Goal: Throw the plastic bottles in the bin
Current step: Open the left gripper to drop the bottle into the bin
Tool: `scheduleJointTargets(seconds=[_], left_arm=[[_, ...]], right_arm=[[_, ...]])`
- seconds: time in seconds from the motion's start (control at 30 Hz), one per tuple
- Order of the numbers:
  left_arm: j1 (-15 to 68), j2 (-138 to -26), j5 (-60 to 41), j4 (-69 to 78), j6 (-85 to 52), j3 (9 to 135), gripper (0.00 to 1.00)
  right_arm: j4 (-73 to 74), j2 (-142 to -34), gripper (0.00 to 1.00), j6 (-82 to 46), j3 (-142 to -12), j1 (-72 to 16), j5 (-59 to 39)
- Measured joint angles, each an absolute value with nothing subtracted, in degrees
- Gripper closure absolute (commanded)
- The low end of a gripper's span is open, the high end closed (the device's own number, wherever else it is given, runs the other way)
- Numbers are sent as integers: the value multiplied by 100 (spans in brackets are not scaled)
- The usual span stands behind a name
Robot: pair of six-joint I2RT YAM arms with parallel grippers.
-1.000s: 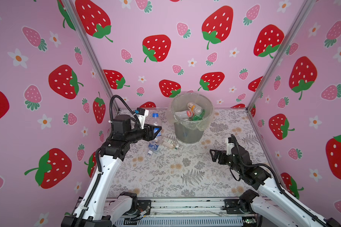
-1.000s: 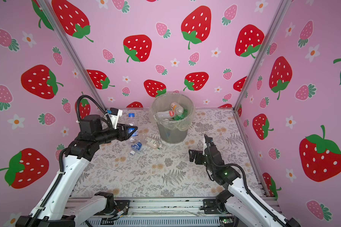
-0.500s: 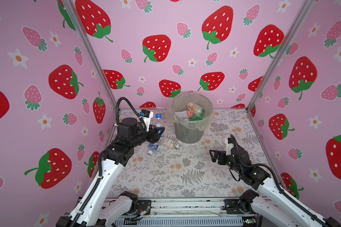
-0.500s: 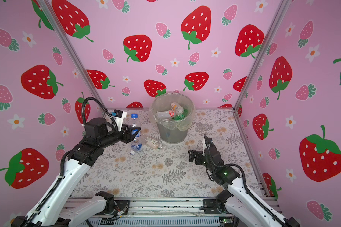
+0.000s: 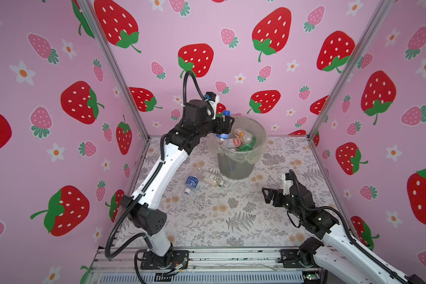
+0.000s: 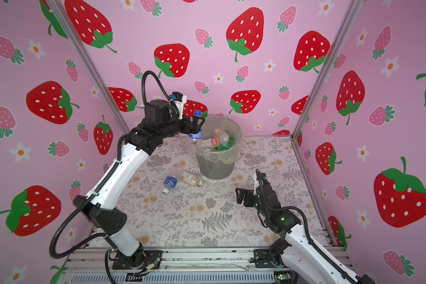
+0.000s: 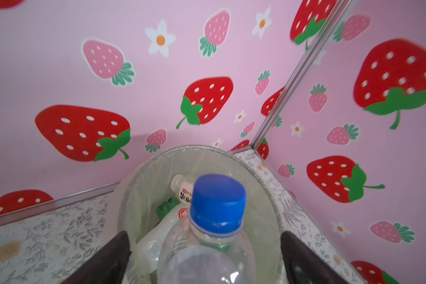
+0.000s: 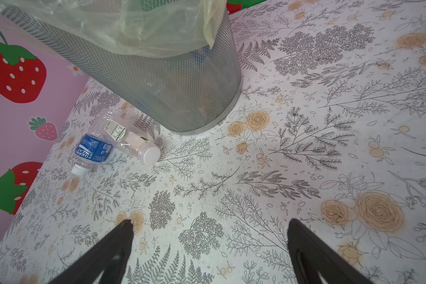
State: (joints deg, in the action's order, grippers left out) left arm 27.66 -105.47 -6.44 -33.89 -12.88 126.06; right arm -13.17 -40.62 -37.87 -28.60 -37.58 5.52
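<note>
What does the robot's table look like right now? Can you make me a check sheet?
Surface: floral tablecloth, flat, no spills seen.
Job's things: mesh bin with bag liner, several bottles inside; blue-capped bottle upright at the bin's rim; Pocari Sweat bottle and white-capped clear bottle lying beside the bin.
Clutter: nothing seen.
Hands: left hand open, either side of the blue-capped bottle; right hand open, empty, above the tablecloth.
Cables: black hoses loop off both arms, clear of the bottles.
Surroundings: pink strawberry walls, metal frame posts.
</note>
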Motion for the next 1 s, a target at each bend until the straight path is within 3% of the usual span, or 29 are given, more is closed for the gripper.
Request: scheduleJointTargets(seconds=[0.07,0.13,0.33,0.67,1.0], left_arm=[[2803,-11056,-454,-3811,-1347,13284,1],[2814,-11074,-360,-4023,-1382,13166,1],[2814,-9950,-259,-3750,-1496,11649,1],[2799,-8888,-148,-3454,-1435,10954,1],[2359,-7736,-351,-3393,-1203,9426,1]], right_arm=[[-1339,-4014,1,-3789,-2860,-3758,554],[-1345,-3916,1,-3793,-2860,-3760,556],[-1334,-3747,1,-3791,-2849,-3758,567],[-1321,-3951,1,-3767,-2849,-3760,563],[-1243,-4080,1,-3769,-2808,-3760,454]])
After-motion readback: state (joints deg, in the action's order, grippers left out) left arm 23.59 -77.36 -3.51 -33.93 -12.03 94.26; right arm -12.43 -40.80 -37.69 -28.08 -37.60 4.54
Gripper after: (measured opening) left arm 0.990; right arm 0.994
